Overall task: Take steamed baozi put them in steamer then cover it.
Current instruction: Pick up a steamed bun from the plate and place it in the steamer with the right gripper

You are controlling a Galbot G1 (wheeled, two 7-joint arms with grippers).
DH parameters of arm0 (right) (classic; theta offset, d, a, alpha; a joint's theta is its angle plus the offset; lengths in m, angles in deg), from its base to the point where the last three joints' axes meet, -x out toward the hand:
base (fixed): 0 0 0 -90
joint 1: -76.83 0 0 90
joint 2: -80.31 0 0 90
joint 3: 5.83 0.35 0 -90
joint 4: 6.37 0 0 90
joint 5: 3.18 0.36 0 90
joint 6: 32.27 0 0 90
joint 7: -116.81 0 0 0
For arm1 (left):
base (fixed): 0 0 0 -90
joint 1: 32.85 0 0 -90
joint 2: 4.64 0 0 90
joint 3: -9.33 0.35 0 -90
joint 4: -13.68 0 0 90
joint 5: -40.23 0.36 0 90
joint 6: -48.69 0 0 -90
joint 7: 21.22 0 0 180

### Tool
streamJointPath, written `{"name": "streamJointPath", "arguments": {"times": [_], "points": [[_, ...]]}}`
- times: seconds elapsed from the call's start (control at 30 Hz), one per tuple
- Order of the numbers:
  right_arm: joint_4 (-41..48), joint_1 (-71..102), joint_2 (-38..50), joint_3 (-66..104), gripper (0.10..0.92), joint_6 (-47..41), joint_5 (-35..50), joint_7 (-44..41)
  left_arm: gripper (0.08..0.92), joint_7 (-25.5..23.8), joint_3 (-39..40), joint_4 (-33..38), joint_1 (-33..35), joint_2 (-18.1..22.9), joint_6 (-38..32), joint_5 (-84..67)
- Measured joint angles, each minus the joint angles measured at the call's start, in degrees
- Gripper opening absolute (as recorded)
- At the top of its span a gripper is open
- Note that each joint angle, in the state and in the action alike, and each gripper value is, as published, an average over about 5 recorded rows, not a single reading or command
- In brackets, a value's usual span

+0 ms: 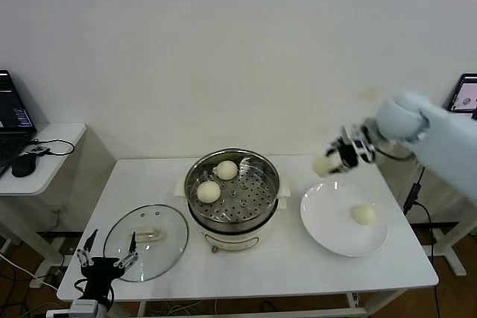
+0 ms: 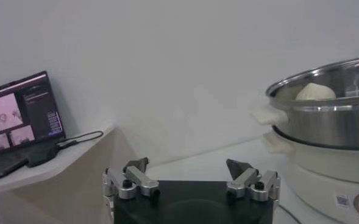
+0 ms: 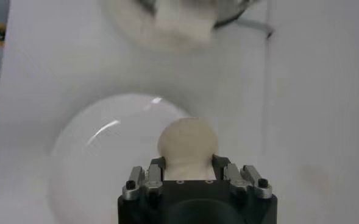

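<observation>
Two cream-white baozi (image 1: 226,170) (image 1: 209,192) lie on the perforated tray of the shiny steamer (image 1: 261,210) at the table's middle. A third baozi (image 1: 363,214) rests on the white plate (image 1: 328,221). My right gripper (image 1: 333,159) hangs in the air above the plate's far edge, to the right of the steamer, shut on another baozi (image 3: 188,143). The glass cover (image 1: 146,242) with its cream handle lies flat on the table left of the steamer. My left gripper (image 1: 106,261) is parked open at the table's front left corner, beside the cover; the steamer (image 2: 331,119) shows past it.
A side table (image 1: 56,156) to the left carries a laptop (image 1: 13,113) and a black mouse (image 1: 24,163). A small screen (image 1: 463,93) stands at the far right. Bare white tabletop (image 1: 261,266) lies in front of the steamer and plate.
</observation>
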Motion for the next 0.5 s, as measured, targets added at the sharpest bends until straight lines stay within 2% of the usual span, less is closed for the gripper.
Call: {"name": "streamJointPath", "arguments": {"times": [0.5], "points": [[3.2, -4.2, -18.4, -10.6, 0.538, 4.4, 5.1, 1.8, 0.823, 0.0, -1.8, 0.1, 0.4, 0.2, 0.0, -0.8]]}}
